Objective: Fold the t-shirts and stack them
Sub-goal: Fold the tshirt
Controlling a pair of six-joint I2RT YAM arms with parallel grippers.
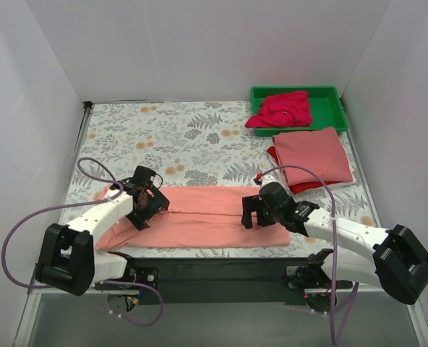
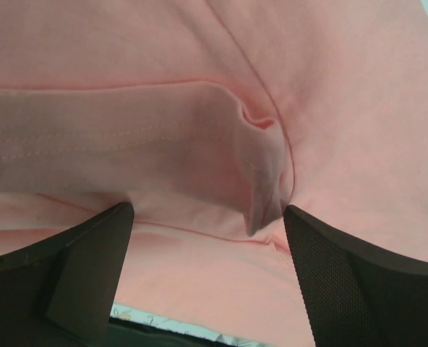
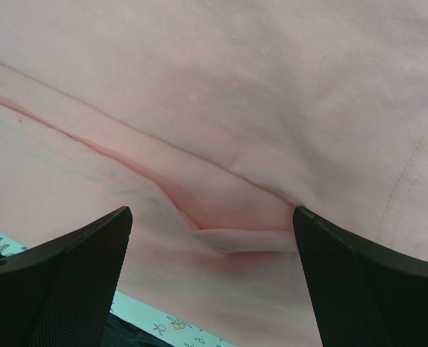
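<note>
Gaping wide, left pincer and right pincer straddle folds of salmon-pink t-shirt.

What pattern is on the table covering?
Grey leaves and orange blossoms on a pale table covering; top external view shows it best.

Light salmon-pink shirt under both claws: plain, w/ darker pink seam lines betw. the fingers. Left gripper & right gripper: matte black, fine dotted mesh on pads. Arms white w/ black joints; cables purple. Just beyond right gripper: dusty rose shirt over red shirt, both plain. Further out: magenta shirt in bright green tray. Table cover: white w/ grey fern leaves & orange blotches.
</note>
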